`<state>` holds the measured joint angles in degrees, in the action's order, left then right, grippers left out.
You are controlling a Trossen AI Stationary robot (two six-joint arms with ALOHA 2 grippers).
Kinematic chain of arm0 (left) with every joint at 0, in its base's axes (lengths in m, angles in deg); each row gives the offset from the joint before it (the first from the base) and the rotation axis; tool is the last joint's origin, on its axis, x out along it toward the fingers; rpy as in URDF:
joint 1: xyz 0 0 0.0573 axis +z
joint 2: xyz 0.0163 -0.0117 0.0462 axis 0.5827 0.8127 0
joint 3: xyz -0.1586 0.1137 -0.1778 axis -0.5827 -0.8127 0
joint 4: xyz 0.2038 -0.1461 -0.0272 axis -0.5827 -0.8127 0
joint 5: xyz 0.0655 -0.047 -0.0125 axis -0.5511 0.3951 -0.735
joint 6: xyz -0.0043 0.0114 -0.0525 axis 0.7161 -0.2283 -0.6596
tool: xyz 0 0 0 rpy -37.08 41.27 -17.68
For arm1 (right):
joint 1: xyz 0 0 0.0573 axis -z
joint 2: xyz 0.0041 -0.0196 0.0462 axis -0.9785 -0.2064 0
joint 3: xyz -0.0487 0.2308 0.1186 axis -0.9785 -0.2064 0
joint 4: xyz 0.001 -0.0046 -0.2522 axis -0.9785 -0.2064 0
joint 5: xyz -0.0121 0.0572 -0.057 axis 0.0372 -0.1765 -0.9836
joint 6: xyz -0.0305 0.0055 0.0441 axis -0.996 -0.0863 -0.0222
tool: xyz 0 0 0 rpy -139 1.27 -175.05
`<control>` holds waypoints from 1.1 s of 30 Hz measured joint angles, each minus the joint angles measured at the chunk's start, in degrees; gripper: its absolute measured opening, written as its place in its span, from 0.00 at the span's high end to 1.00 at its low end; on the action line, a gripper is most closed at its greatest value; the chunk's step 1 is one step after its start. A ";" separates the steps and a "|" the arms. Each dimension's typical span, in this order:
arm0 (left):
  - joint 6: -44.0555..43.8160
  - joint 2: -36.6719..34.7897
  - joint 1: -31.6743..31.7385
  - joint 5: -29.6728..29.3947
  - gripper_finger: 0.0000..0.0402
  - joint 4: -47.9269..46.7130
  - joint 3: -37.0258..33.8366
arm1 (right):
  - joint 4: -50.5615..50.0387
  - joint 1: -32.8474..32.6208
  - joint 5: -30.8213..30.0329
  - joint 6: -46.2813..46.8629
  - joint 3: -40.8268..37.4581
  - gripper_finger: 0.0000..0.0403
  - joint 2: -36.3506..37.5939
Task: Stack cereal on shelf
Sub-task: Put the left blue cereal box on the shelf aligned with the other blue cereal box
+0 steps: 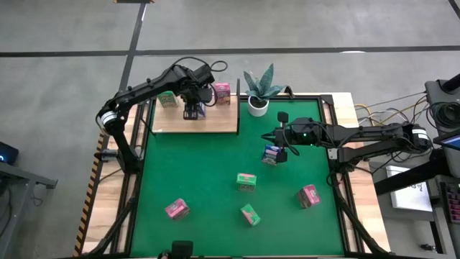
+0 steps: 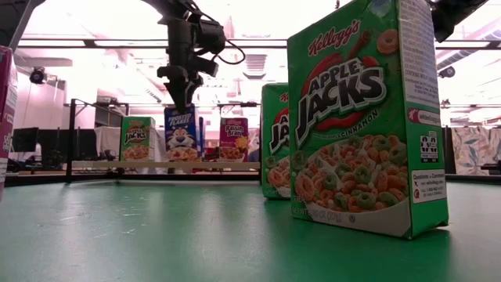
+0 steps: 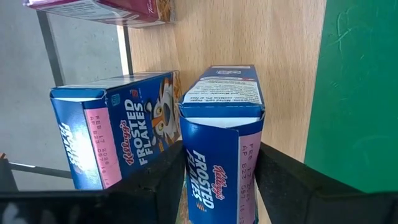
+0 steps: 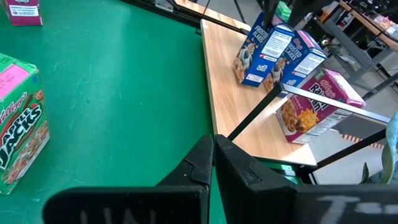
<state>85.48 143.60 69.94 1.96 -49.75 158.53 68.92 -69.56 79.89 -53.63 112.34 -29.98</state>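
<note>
A: Where does the left pincer (image 1: 192,109) sit?

B: Over the shelf (image 1: 215,122) at the far left of the tabletop (image 1: 208,180), fingers (image 3: 155,186) either side of a Frosted Flakes carton (image 3: 221,155) that stands on the wood. They flank the blue carton closely, but whether they press it or have just let go cannot be told. A second Frosted Flakes carton (image 3: 115,134) stands just beside it, a pink Raisin Bran carton (image 1: 221,92) further along, and a green Apple Jacks carton (image 1: 167,99) at the other end.

A: And the right pincer (image 1: 282,149)?

B: Clenched with nothing inside, hovering mid-table above a third blue carton (image 1: 271,154), which lies on the green felt.

A: What is left loose?

B: Two green Apple Jacks cartons (image 1: 246,181) and (image 1: 250,214), plus two pink ones (image 1: 177,208) and (image 1: 309,195), all well apart on the felt.

A: How would such a carton handle?

B: By the look of it, light thin cardboard: stiff at the edges, soft across the broad printed faces, and probably easy to tip since it stands tall on a small base. The glossy print may be slippery. The safest hold seems to be across the narrow sides near the top flap, squeezing gently so the walls do not cave.

A: Any risk?

B: Nudging the neighbouring blue carton on withdrawal could topple both.
</note>
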 joint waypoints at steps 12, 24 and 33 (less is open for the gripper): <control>-0.29 0.19 -0.06 0.00 0.50 0.33 0.47 | 0.01 0.00 0.00 0.00 0.00 0.98 0.02; -6.52 -2.52 -1.27 3.25 0.52 -3.54 4.90 | 0.00 -0.01 0.00 0.00 0.00 0.98 0.02; -7.23 -6.87 -1.27 3.05 0.82 7.97 -4.44 | 0.00 0.00 0.00 0.01 -0.02 0.98 0.02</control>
<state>78.25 136.73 68.67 5.00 -41.78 154.09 68.92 -69.56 79.89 -53.62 112.32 -29.95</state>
